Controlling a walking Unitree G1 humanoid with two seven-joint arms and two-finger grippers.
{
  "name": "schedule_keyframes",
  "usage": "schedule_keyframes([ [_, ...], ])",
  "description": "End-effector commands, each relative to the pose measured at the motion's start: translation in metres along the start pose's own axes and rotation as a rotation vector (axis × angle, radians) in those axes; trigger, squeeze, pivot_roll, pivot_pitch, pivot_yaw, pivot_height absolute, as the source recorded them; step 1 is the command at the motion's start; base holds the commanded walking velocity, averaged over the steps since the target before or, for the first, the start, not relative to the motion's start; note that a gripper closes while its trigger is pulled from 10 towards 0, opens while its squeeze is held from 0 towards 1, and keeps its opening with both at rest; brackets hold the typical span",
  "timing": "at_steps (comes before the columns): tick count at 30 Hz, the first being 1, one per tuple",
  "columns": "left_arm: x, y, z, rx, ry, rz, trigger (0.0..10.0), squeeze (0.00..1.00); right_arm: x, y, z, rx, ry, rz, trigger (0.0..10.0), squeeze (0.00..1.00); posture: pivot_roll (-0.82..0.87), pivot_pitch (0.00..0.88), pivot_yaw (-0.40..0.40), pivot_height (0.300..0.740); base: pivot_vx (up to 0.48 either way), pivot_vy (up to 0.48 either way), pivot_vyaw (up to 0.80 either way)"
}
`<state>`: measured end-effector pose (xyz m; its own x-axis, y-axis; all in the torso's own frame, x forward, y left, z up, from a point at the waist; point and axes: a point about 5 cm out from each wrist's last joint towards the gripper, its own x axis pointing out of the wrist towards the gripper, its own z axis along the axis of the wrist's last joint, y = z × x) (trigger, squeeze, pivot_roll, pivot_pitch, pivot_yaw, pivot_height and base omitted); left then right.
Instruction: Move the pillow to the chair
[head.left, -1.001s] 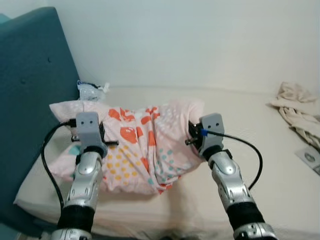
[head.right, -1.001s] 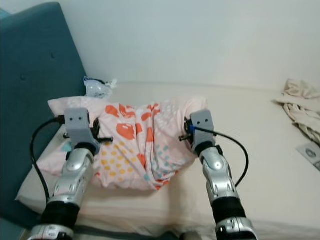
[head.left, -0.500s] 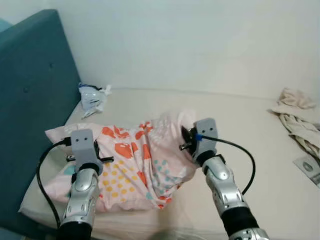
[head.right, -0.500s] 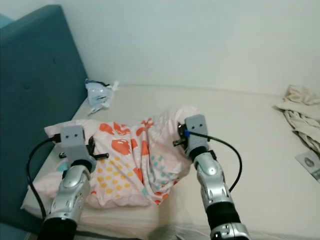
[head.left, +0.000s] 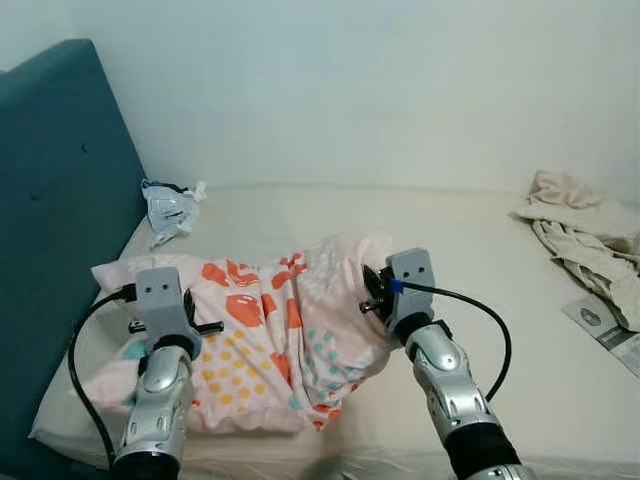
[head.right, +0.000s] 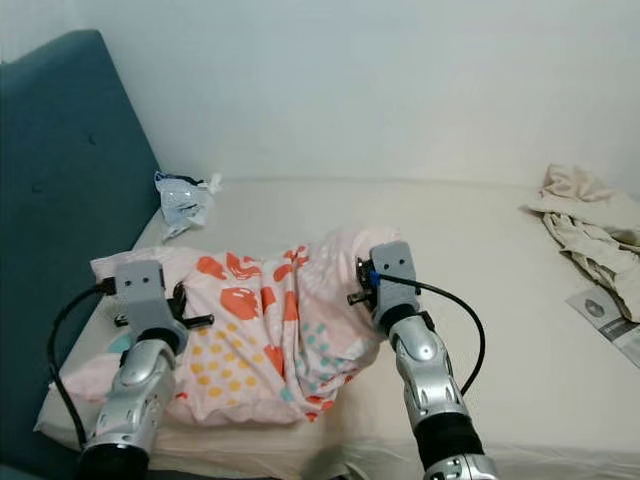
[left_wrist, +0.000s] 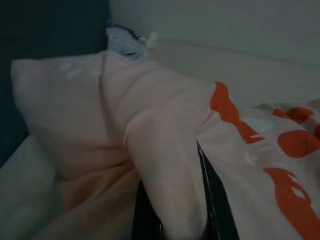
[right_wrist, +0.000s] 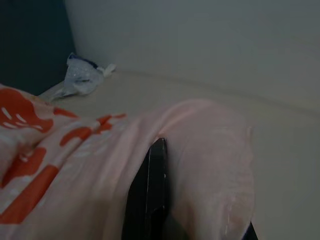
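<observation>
The pillow is pink with orange and yellow prints and hangs bunched above the cream bed, close to its near edge. My left gripper is at the pillow's left end, shut on a fold of its fabric that bulges between the two black fingers. At the pillow's right end my right gripper is shut on another fold, with one finger pressed into the cloth. From the head cameras, both wrists block the sight of the fingertips.
A teal padded headboard rises along the left. A crumpled plastic bag lies in the bed's far left corner. Beige clothes and a leaflet sit at the right. A white wall backs the bed.
The pillow, held at both ends, has come nearer to me and away from the plastic bag and the headboard corner. The camera view has shifted as well.
</observation>
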<state>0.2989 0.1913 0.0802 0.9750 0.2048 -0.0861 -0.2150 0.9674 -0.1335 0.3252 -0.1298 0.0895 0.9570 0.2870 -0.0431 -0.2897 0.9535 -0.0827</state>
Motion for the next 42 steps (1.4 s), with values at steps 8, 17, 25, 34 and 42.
schedule_keyframes([
  [8, -0.003, 0.007, -0.029, 0.113, 0.141, -0.041, 10.0, 0.0, -0.012, 0.003, -0.042, 0.081, 0.173, -0.04, 10.0, 0.0, 0.06, 0.038, -0.026, 0.74, 0.0, 0.0, 0.0],
  [17, -0.012, -0.001, -0.037, 0.141, 0.146, -0.081, 10.0, 0.0, -0.016, 0.011, -0.05, 0.098, 0.187, -0.013, 10.0, 0.0, 0.06, 0.055, -0.027, 0.74, 0.0, 0.0, 0.0],
  [25, -0.018, -0.011, -0.04, 0.128, 0.124, -0.103, 10.0, 0.0, -0.015, 0.015, -0.05, 0.1, 0.183, 0.017, 10.0, 0.0, 0.05, 0.061, -0.041, 0.74, 0.0, 0.0, 0.0],
  [34, -0.019, -0.014, -0.041, 0.1, 0.132, -0.125, 10.0, 0.0, -0.014, 0.014, -0.05, 0.13, 0.179, 0.01, 10.0, 0.0, 0.05, 0.042, -0.036, 0.74, 0.0, 0.0, 0.0],
  [42, -0.017, -0.017, -0.038, 0.085, 0.123, -0.141, 10.0, 0.0, -0.011, 0.017, -0.047, 0.163, 0.165, 0.014, 10.0, 0.0, 0.06, 0.039, -0.031, 0.74, 0.0, 0.0, 0.0],
])
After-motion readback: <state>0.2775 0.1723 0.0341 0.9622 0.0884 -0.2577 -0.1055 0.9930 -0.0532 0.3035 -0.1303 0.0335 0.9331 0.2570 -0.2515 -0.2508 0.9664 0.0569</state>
